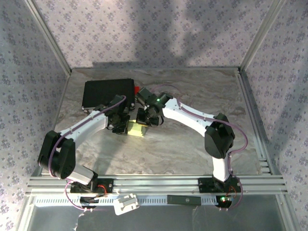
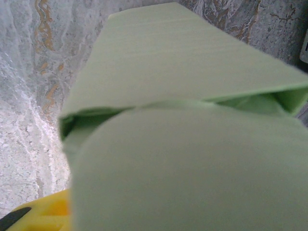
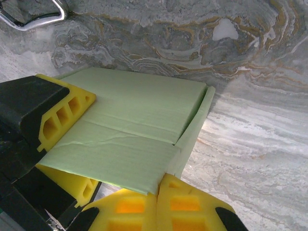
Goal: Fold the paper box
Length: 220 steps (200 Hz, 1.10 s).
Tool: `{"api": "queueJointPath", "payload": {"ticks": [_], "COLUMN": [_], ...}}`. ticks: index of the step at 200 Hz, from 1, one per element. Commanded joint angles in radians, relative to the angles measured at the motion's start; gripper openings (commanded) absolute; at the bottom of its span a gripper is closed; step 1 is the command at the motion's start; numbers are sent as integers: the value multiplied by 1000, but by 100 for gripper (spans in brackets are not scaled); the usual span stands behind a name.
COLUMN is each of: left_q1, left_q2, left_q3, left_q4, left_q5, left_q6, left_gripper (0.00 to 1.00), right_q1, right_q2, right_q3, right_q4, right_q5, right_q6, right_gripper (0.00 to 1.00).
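Note:
The paper box, pale yellow-green cardboard, is held partly folded above the marbled table between both grippers. In the left wrist view the paper box looms close and a blurred flap hides the jaws; one yellow finger peeks out bottom left. From the right wrist view, the left gripper's yellow fingers sit above and below the paper box at its left edge, clamped on it. My right gripper is shut, with the corner of the near flap pinched in its seam. Left gripper and right gripper meet over the box.
A black rectangular case lies just behind the grippers at the back left. A metal loop shows at the right wrist view's top left. Patterned walls close in the table; bare marbled surface stretches to the right.

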Motion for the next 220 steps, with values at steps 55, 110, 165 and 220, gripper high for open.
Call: {"api": "queueJointPath", "payload": {"ticks": [55,110,165,220], "left_q1": [-2,14,17,21], "left_q2": [51,59,58,49], "left_q3": [-34,-32,-22,-22], "left_q4": [42,34,23,14], "left_q5": [186,192,190,183], "left_q6": [-25,-12,-4,-6], "left_gripper": [51,51,51,51], "right_q1": [128,172,194,239], "right_q2": [-31,-12,5,52], "right_q3": [-112,-115,-117,-60], "right_q4": [323,293,257,142], "right_q5": [100,186,248,393], "right_q6": [-107,-144,-164,-197], "right_gripper": [0,0,0,0]}}
